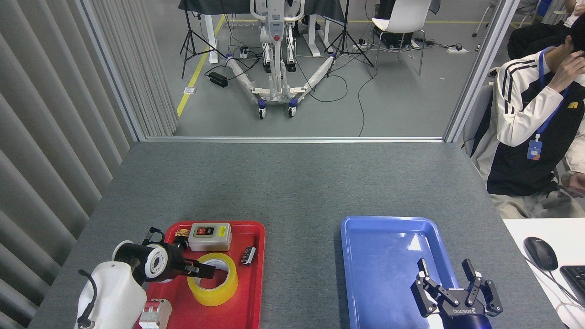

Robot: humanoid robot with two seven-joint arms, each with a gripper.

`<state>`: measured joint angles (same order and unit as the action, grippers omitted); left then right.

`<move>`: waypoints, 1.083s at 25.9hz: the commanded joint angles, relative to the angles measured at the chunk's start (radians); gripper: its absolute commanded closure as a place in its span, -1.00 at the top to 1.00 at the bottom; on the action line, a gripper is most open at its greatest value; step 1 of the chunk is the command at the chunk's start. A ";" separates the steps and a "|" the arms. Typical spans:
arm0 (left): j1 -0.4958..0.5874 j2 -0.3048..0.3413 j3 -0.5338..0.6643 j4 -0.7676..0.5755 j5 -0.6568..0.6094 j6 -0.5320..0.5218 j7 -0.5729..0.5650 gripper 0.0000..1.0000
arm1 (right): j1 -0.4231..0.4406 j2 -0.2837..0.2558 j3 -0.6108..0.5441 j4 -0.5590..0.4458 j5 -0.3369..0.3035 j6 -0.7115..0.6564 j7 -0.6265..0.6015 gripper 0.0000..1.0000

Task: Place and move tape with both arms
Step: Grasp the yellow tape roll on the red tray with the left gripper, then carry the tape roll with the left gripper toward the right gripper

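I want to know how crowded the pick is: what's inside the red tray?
In the red tray: the tape with the left gripper at its core, a grey switch box, a small black part and a white breaker. The arm hides the tray's left side.

light: bright, even | shadows: soft | glare: blue tray (413,242) | focus: sharp | edges: slightly bowed
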<state>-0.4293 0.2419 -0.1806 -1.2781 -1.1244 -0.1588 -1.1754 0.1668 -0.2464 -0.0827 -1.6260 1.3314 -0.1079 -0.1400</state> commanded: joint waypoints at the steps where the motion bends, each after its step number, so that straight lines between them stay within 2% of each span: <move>1: -0.020 -0.010 -0.002 0.059 -0.005 -0.004 0.002 0.95 | 0.000 0.001 0.000 0.000 0.000 0.000 0.000 1.00; 3: -0.034 -0.012 -0.002 0.080 -0.006 -0.004 0.002 0.88 | 0.000 0.001 0.000 0.000 0.000 0.000 0.000 1.00; 5: -0.040 -0.012 -0.002 0.085 -0.006 -0.004 0.002 0.61 | 0.000 0.002 0.000 0.000 -0.001 0.002 0.000 1.00; 9: -0.043 -0.012 -0.002 0.121 -0.006 -0.005 0.002 0.29 | 0.000 0.002 0.000 0.000 0.000 0.002 0.000 1.00; 12: -0.052 -0.010 -0.002 0.138 0.005 -0.024 0.000 -0.28 | 0.000 0.002 0.000 0.002 0.000 0.000 0.000 1.00; 14: -0.054 -0.010 0.009 0.126 0.041 -0.096 -0.001 -0.72 | 0.000 0.001 0.000 0.002 0.000 0.000 0.000 1.00; 15: -0.055 -0.010 0.013 0.125 0.090 -0.156 -0.001 -1.00 | 0.000 0.001 0.000 0.002 0.000 0.000 0.000 1.00; 17: -0.059 -0.007 0.030 0.137 0.199 -0.291 -0.001 -1.00 | 0.000 0.001 0.001 0.002 0.000 0.000 -0.001 1.00; 20: -0.072 0.005 0.059 0.126 0.261 -0.461 0.000 -1.00 | 0.000 -0.001 0.003 0.002 0.006 -0.013 -0.003 1.00; 22: -0.074 0.010 0.096 0.094 0.330 -0.627 0.003 -1.00 | -0.001 -0.002 0.005 0.002 0.008 -0.042 -0.006 1.00; 25: -0.065 0.014 0.178 0.071 0.538 -0.627 0.010 -1.00 | -0.001 -0.005 0.005 0.002 0.011 -0.099 -0.009 1.00; 28: -0.060 -0.035 0.197 0.095 0.699 -0.627 0.008 -1.00 | 0.007 -0.021 0.001 0.002 0.014 -0.237 -0.013 1.00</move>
<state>-0.4952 0.2403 -0.0135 -1.1929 -0.5731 -0.7658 -1.1688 0.1666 -0.2554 -0.0791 -1.6245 1.3419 -0.2373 -0.1487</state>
